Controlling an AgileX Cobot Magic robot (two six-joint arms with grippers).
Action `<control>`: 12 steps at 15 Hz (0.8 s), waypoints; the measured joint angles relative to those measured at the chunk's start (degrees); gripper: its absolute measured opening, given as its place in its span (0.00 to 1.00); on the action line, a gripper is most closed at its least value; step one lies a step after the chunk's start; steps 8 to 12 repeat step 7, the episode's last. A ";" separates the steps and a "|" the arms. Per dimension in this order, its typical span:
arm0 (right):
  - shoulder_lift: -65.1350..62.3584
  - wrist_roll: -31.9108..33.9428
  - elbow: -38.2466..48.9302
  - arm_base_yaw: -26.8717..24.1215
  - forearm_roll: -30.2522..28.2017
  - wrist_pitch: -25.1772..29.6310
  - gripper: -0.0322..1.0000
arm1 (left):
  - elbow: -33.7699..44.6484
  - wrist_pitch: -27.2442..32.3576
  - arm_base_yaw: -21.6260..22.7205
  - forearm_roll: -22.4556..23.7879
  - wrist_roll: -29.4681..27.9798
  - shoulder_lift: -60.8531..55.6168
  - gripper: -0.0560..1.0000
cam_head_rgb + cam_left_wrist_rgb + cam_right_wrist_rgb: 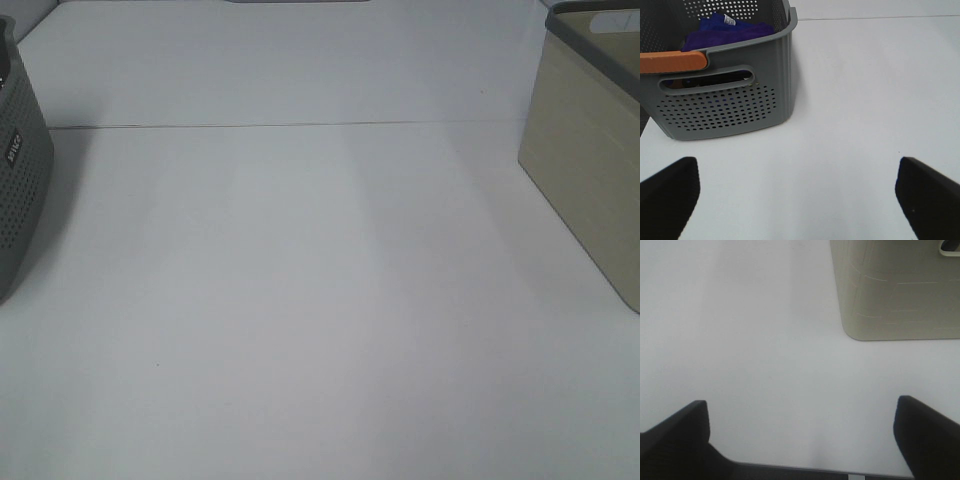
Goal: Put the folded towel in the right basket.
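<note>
Towel (727, 29), purple and folded, is lying inside the grey perforated basket (740, 95), its upper folds and a small white label showing above the rim in the left wrist view. An orange handle (672, 61) is crossing the near edge of that basket, just above a slot-shaped grip opening in its wall. In the exterior high view this same grey basket (18, 170) is sitting at the left edge of the white table (320, 300), only partly in frame (the towel itself is not showing from this angle). Standing well apart from it, at the right edge of the table, is the beige basket (590, 170) with a darker grey rim; its smooth wall and rounded lower corner are also appearing in the right wrist view (900, 290).

Left gripper (800, 200) is hovering over bare tabletop near the grey basket, its two dark fingers (670, 195) spread wide apart and holding nothing. Right gripper (802, 440) is likewise hovering over bare table near the beige basket, its fingers (925, 435) spread wide and gripping nothing. Neither gripper is touching a basket, and neither arm is showing in the exterior high view. A thin seam (300, 125) is running across the table's far part.
</note>
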 joint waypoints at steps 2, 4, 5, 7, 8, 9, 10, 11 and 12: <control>0.00 0.00 0.00 -2.52 0.06 0.00 0.96 | 0.00 0.00 0.00 0.00 0.00 0.00 0.99; 0.00 0.00 0.00 -3.50 0.06 0.00 0.96 | 0.00 0.00 0.00 0.00 0.00 0.00 0.99; 0.00 0.00 0.00 -3.61 0.11 0.00 0.96 | 0.00 0.00 0.00 0.00 0.00 0.00 0.99; 0.00 0.00 0.00 -3.72 0.11 0.00 0.96 | 0.00 0.00 0.00 0.00 0.00 0.00 0.99; 0.00 0.00 0.00 -3.72 0.11 0.00 0.96 | 0.00 0.00 0.00 0.00 0.00 0.00 0.99; 0.00 0.00 0.00 -3.72 0.11 0.00 0.96 | 0.00 0.00 0.00 0.00 0.00 0.00 0.99; 0.00 0.00 0.00 -3.72 0.11 0.00 0.96 | 0.00 0.00 0.00 0.00 0.00 0.00 0.99; 0.00 0.00 0.00 -3.72 0.11 0.00 0.96 | 0.00 0.00 0.00 0.00 0.00 0.00 0.99; 0.00 0.00 0.00 -3.72 0.11 0.00 0.96 | 0.00 0.00 0.00 0.00 0.00 0.00 0.99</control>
